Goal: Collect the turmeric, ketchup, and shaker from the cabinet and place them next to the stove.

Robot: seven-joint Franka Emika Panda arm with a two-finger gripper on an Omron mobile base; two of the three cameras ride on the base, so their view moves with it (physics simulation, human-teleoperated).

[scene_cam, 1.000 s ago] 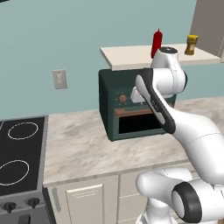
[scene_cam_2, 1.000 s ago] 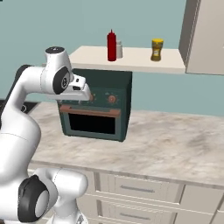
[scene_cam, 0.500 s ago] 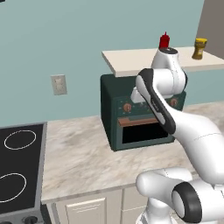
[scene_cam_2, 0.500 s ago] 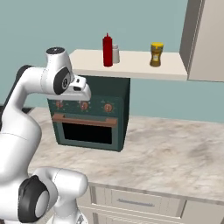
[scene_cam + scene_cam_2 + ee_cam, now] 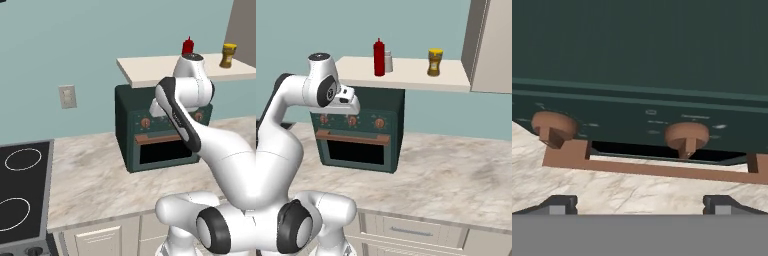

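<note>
Left base view: my arm rises from lower right, elbow bent, with the hand in front of the dark green toaster oven (image 5: 157,127), below the cabinet shelf (image 5: 150,70). On the shelf the ketchup (image 5: 188,46) pokes up just behind my wrist joint; the turmeric (image 5: 228,55) stands farther along toward the taupe door. The shaker is hidden from this side. The stove (image 5: 22,192) sits at the far left of the marble counter (image 5: 90,180), well apart from the shelf. Nothing collected yet, so the job in hand is reaching up to the shelf.

Right base view: ketchup (image 5: 379,57), shaker (image 5: 388,61) and turmeric (image 5: 435,62) all upright on the shelf board. The shaker is right next to the ketchup, partly behind it; whether they touch I can't tell. The turmeric stands apart w/ free room both sides. My hand is level w/ the oven knobs, under the shelf's front edge.

Hand view: my claw (image 5: 639,204) is spread wide, both tips at the bottom, nothing between them. I'm looking at the oven face: two copper knobs (image 5: 687,137) and the copper door handle (image 5: 652,167).

To do it well, I reckon: back off from the oven first, lift clear of the shelf lip, then come in level from the front. Ketchup first looks risky bc the shaker crowds it, so a wide approach could knock it. Turmeric is the easier opening pick. Grip low on the body and keep it upright.
</note>
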